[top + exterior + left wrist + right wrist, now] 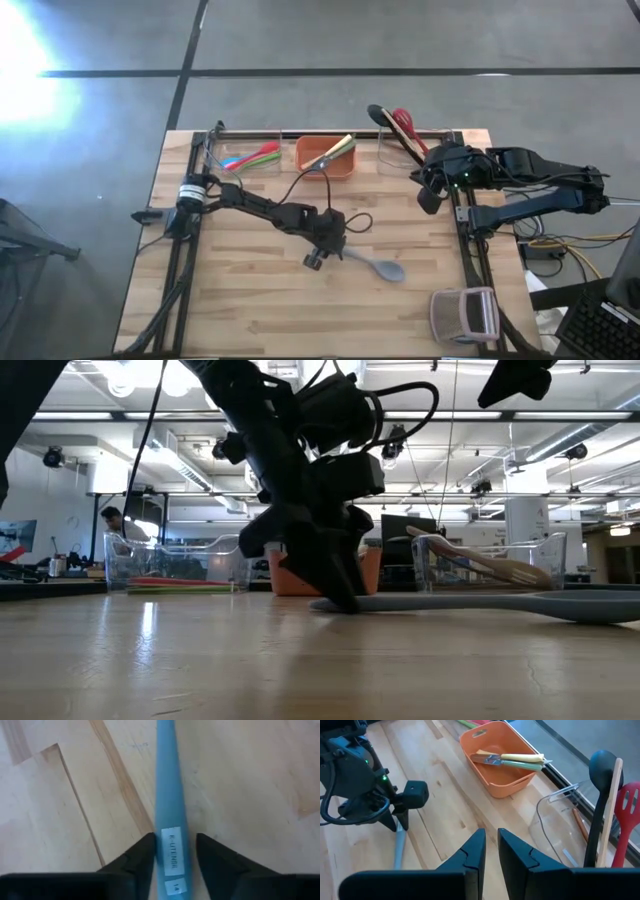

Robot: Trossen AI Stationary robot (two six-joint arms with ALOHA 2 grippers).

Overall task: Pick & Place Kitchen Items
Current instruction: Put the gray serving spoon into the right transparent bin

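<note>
Along the table's [250, 320] far edge you are looking at three containers: a clear plastic bin [243, 155] holding flat pink, red and green utensils, an orange rectangular bin [326, 154] with a pale-handled and a green-handled piece lying across it, and a second clear bin [559, 817] with a black spoon [600, 780], a wooden spatula [610, 810] and a red slotted spatula [626, 805] leaning out of it. A small grey container [463, 315] is sitting near the right front corner.

Nothing is standing between these and the blue-grey spoon [378, 265], which is lying flat on the pale wood planks at mid-table, bowl pointing right. Its handle is slim, smooth and matte, carrying a white printed label [171, 851].

Your left gripper [322, 256] is standing over that handle's end, its dark fingers [135, 862] flanking the handle closely; you cannot tell whether they are already pressing it.

Your right gripper [491, 851] is hovering by the right-hand bin, fingers nearly together and holding nothing.
</note>
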